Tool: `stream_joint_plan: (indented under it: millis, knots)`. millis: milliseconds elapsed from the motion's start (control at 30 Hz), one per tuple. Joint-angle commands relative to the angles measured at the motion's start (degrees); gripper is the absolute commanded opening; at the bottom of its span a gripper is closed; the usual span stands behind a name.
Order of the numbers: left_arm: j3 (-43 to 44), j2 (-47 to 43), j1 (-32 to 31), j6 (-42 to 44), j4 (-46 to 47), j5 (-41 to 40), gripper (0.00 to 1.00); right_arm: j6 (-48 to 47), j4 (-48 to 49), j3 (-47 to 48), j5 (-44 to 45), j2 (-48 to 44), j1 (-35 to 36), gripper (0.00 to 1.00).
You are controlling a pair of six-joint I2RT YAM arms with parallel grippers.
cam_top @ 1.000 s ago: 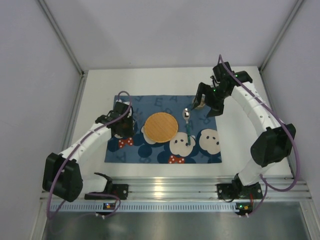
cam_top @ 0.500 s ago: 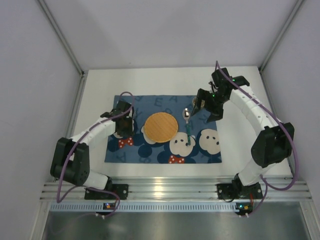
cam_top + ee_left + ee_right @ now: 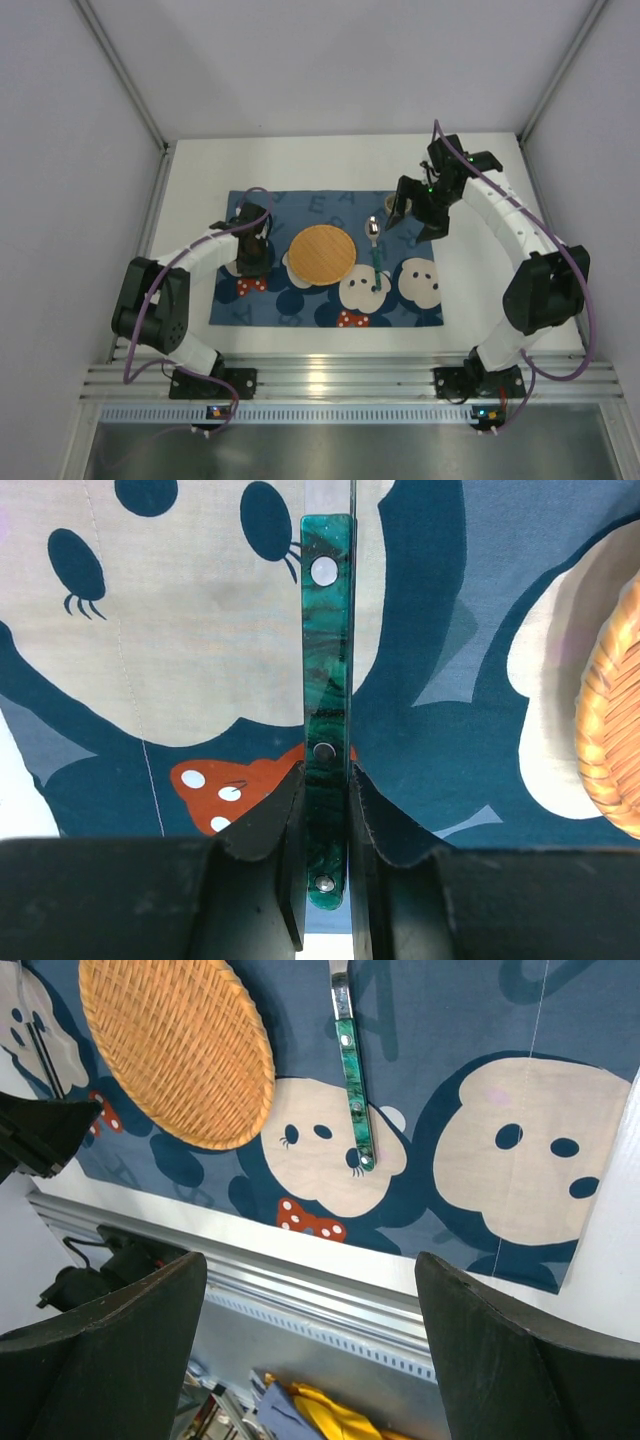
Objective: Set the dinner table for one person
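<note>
L arm [image 3: 195,252] elbow folded inward, L tool [image 3: 252,250] turned slightly, R tool [image 3: 413,215] turned slightly

top external: high behind the arm bases, looks straight down over the whole placemat [image 3: 300,305] | left wrist: very near the cloth, faces down past the green handle [image 3: 328,710] between its fingers [image 3: 270,820] | right wrist: higher at far right, tilted back toward the near rail [image 3: 300,1290] | shared by all three: placemat, woven plate [image 3: 321,255]
</note>
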Motion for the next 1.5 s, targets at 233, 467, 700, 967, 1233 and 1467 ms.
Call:
stream_joint_plan:
  millis: [233,467,700,967,1233,1467]
  knots:
    - [2.70,-1.10,0.37,1.19,-4.56,-5.11,0.50,-1.78,1.34,-0.55,-0.51,-0.85,-1.24,0.85]
    - [4.10,-2.85,0.37,1.27,-5.88,-5.64,0.63,-2.14,1.69,-1.08,0.28,-1.38,-1.59,0.85]
    - [9.90,-11.45,1.25,0.93,-5.79,-16.47,0.76,-4.25,2.48,0.59,1.95,-6.46,-1.42,0.86]
    - [-17.12,-32.98,2.40,12.77,46.35,-24.01,0.94,-3.02,10.73,-3.98,0.73,-23.75,-0.90,0.89]
    - [-31.22,-27.56,6.60,18.33,67.67,-27.01,0.98,-0.74,29.79,-18.72,8.44,-47.41,-0.54,1.00]
    - [-33.43,-14.83,14.17,13.84,80.59,-15.59,0.98,-1.61,44.76,-37.03,16.88,-71.58,-0.54,1.00]
